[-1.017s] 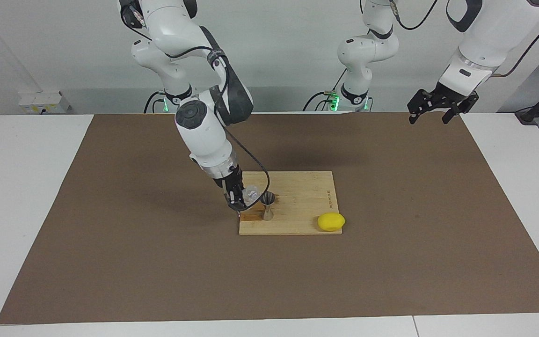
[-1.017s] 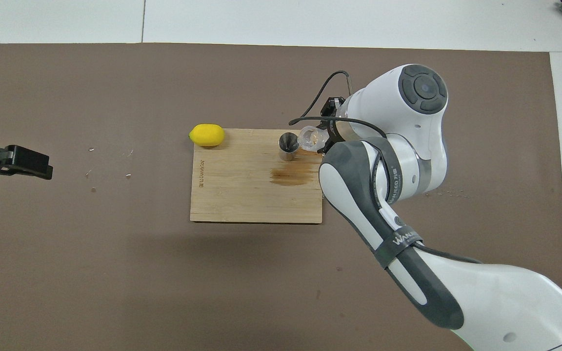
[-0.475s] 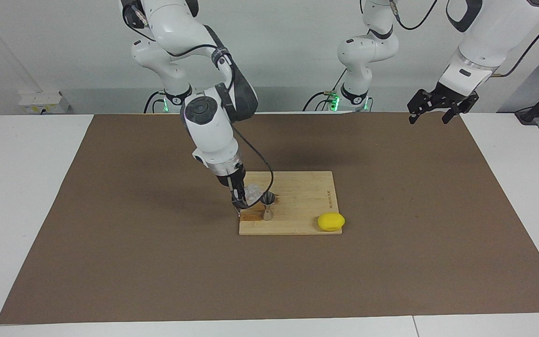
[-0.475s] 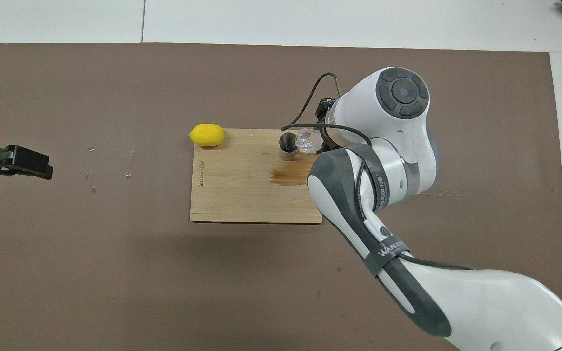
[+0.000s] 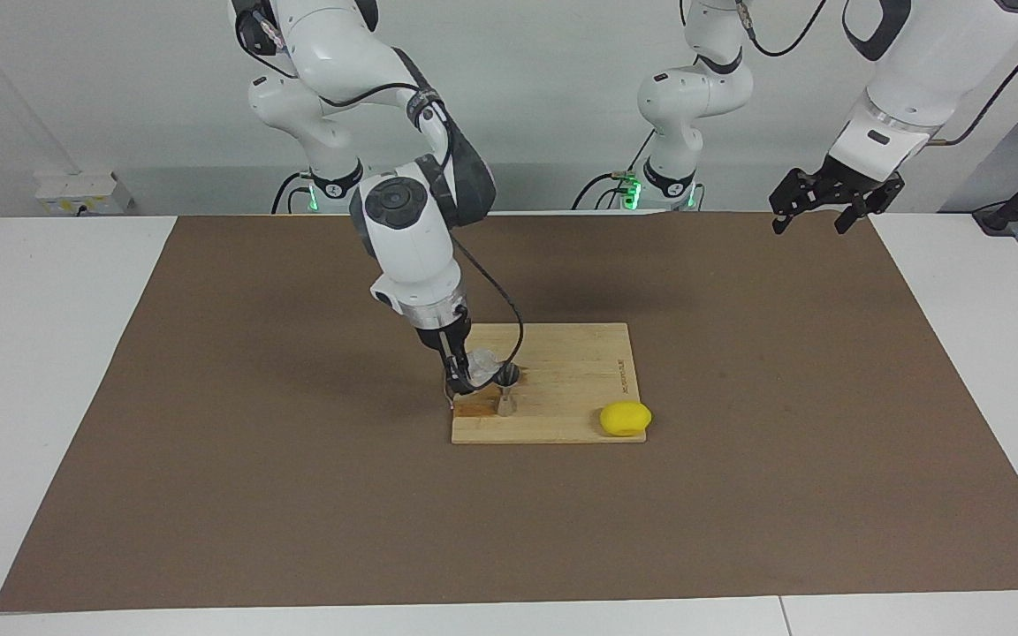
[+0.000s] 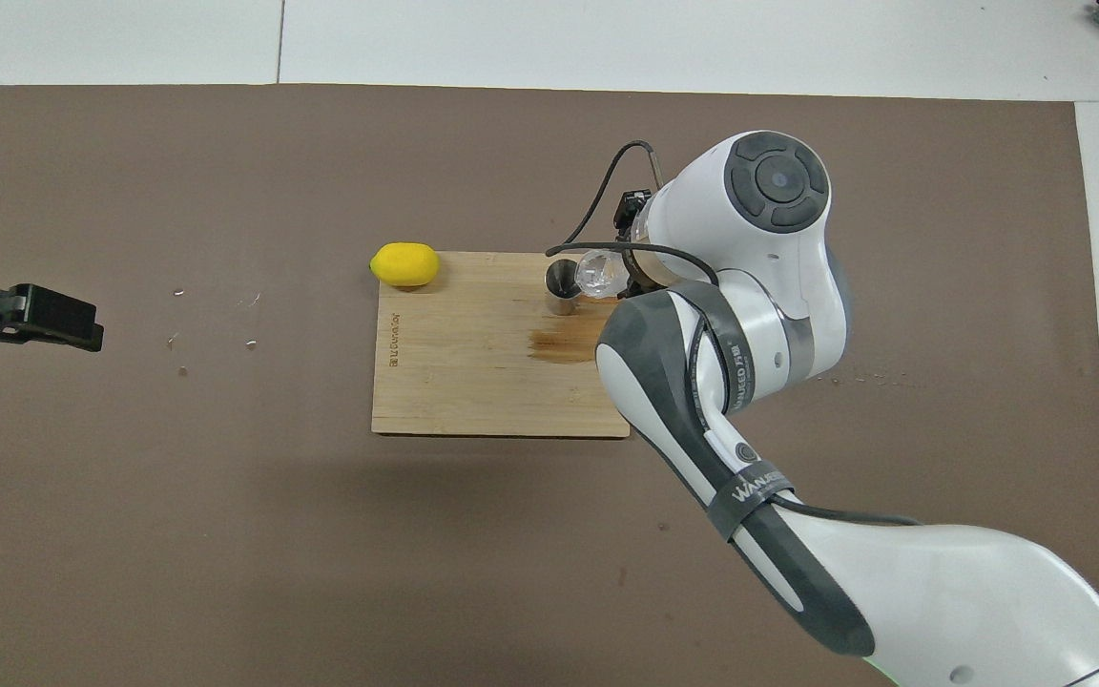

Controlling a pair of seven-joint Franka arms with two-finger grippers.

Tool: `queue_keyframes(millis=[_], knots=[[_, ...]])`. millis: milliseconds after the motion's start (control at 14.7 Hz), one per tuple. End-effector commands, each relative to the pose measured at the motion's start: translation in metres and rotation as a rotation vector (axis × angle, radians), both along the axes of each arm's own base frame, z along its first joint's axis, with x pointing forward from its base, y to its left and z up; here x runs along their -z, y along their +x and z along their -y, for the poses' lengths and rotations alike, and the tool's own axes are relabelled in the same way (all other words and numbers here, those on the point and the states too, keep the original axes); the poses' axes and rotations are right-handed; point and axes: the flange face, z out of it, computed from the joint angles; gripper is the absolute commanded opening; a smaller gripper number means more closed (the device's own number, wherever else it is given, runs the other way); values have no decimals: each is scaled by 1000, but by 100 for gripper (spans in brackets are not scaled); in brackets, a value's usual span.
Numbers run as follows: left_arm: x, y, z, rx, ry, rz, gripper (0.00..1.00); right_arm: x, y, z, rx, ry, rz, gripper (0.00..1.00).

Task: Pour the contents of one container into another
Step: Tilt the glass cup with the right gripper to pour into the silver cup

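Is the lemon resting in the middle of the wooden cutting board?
No: the lemon lies at a corner of the cutting board, toward the left arm's end, overhanging the board's edge.

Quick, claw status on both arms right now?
Left claw: open, empty, waiting over the mat's edge.
Right claw: shut on the glass tumbler, tipped at the jigger.

On the cutting board [image 5: 562, 380], your right claw [image 5: 465, 382] and its tilted glass tumbler [image 5: 480, 364] crowd the jigger [image 5: 505, 389] from nine o'clock in the facing view; the lemon [image 5: 625, 418] blocks the board's four-o'clock corner. Between them is open wood.
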Motion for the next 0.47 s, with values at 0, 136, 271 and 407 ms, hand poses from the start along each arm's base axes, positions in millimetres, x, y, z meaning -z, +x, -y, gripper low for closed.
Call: queue_keyframes(millis=[0,136,271,407], knots=[[-1,-8,-1,4,18,12,100,-4,5,-2,8,-41,13,0],[-1,-8,-1,4,18,12,100,-4,5,-2,-1,-59,19,0],[-1,-8,-1,4,18,12,100,-4,3,-4,-9,-71,17,0],[-1,-8,-1,4,18,12,100,-10,2,-15,-28,-72,32,0]])
